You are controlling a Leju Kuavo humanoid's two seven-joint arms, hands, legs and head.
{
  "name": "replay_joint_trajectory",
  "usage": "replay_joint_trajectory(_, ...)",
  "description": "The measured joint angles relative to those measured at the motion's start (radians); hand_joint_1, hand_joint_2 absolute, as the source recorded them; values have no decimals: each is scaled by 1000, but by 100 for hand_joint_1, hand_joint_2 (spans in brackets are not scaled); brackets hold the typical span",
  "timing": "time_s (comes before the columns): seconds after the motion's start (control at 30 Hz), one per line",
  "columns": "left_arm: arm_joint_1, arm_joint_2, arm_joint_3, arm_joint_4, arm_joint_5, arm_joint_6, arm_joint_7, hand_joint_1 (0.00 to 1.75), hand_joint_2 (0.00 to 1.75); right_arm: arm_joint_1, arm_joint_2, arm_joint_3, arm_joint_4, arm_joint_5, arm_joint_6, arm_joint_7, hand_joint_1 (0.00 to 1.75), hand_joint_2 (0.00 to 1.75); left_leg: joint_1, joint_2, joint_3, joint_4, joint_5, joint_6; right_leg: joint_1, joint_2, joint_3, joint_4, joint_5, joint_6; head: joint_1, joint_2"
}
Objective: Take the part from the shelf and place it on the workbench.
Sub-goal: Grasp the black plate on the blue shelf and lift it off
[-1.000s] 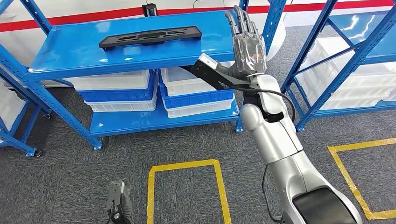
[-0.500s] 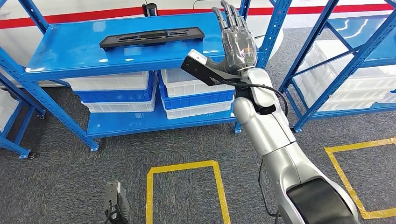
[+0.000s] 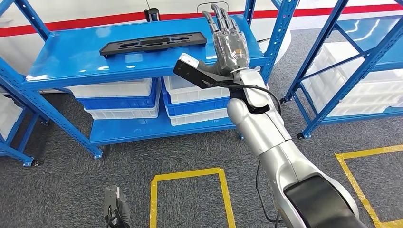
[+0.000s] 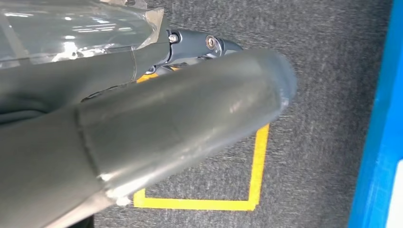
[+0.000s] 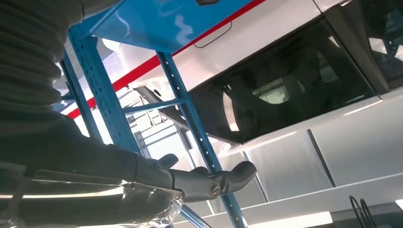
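The part (image 3: pixel 153 43) is a long flat black plate with cutouts, lying flat on the top deck of the blue shelf (image 3: pixel 71 59), toward the back edge and roughly centered along it. Nothing is touching it.

The right hand (image 3: pixel 228 42) is up at the shelf's front right corner, just beside the part's right end but clearly apart from it. Its fingers are straight and spread, pointing up and away, and it's holding nothing. The silver right arm (image 3: pixel 266 142) runs up to it from the lower right, with a black cable looped at the wrist.

The left hand (image 4: pixel 142 118) hangs low in front of the shelf, over the carpet. The wrist camera is mostly thick grey thumb up close, but that hand is spread open.

Under the shelf's top deck there are stacked white and blue bins (image 3: pixel 157 92) on the lower deck. More blue racking (image 3: pixel 342 52) with white bins stands to the right of the shelf. The floor in front of the shelf is dark grey carpet (image 3: pixel 66 180) with yellow tape squares (image 3: pixel 190 173) marked on it. Behind the shelf there's a white wall with a red stripe (image 3: pixel 95 19). No readable labels or writing anywhere that I can make out.
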Motion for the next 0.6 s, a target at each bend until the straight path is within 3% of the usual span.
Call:
replay_joint_trajectory(0.1,2,1,2,1,4,1,-1,0,0,3,7,4,13,2,-3,0,0,175,6,2,-108,183,-60,-14,1,1,9,0,-9,-12,-3,0)
replay_joint_trajectory(0.13,4,1,4,1,5,2,-1,0,0,6,7,4,16,3,-3,0,0,175,8,2,-131,206,-54,-17,1,2,13,1,-12,-13,-4,0)
replay_joint_trajectory(0.17,5,2,4,1,6,4,-2,0,0,9,7,4,18,3,-2,1,0,175,9,3,-134,191,-28,-18,1,3,18,1,-16,-12,-4,0)
replay_joint_trajectory(0.23,6,3,6,1,7,6,-2,0,0,12,7,4,19,3,-2,4,0,175,12,4,-87,65,56,-15,1,5,31,2,-27,-6,-4,0)
replay_joint_trajectory(0.3,5,3,7,1,11,8,-3,0,0,13,7,4,17,4,0,6,0,175,9,4,-30,-48,98,-8,6,7,39,2,-37,4,-4,0)
replay_joint_trajectory(0.47,6,4,12,1,16,11,-8,0,0,28,5,4,-13,11,7,20,0,175,4,3,1,-84,91,23,9,4,29,24,-57,26,-2,0)
replay_joint_trajectory(0.5,5,4,12,1,16,10,-8,0,0,32,3,4,-22,14,8,25,0,175,6,4,7,-89,90,30,9,3,7,67,-74,26,-2,0)
replay_joint_trajectory(0.6,6,4,13,1,17,10,-9,0,0,58,-9,4,-46,28,18,38,0,175,5,3,20,-91,79,44,7,2,-111,272,-135,24,0,0)
